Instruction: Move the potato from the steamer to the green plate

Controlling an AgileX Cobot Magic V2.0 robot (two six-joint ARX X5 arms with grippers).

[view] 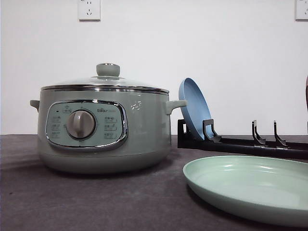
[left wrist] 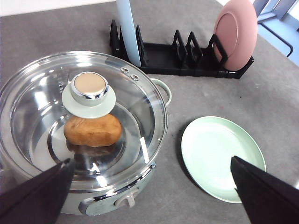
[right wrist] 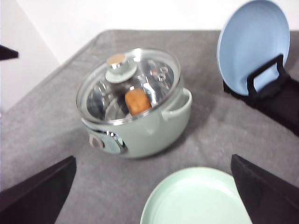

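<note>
The pale green steamer stands on the left of the grey table with its glass lid on. Through the lid I see the orange-brown potato lying inside, also seen from the right wrist. The green plate lies flat to the steamer's right, with nothing on it. My left gripper hovers open above the steamer's front rim and the plate, its fingers spread wide. My right gripper hangs open at the plate's near right side, holding nothing.
A black dish rack stands behind the green plate. A light blue plate leans upright at its left end, close to the steamer's side handle. A pink plate stands at the rack's other end.
</note>
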